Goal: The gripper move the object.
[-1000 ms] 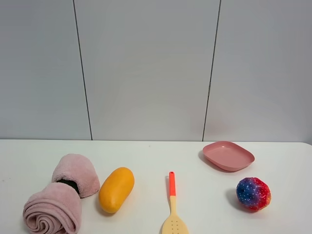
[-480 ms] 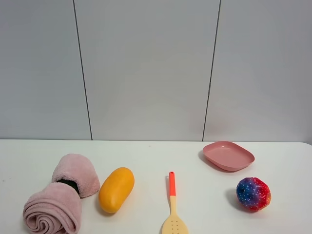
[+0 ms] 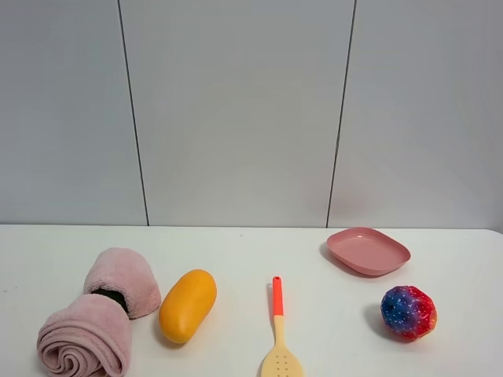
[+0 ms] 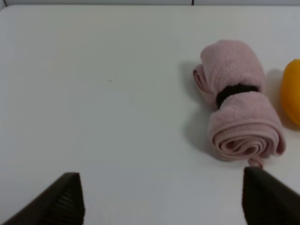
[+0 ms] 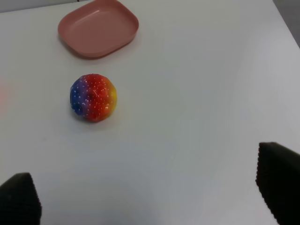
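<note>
Pink and fluffy, the towel (image 4: 239, 103) lies unmoved beside the orange fruit (image 3: 188, 305) at the table's left, my left claw (image 4: 161, 199) wide open, empty, not yet started.

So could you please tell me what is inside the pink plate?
Nothing shows inside the pink plate: the right wrist view sees its bare floor. Whatever lies under it is covered.
</note>
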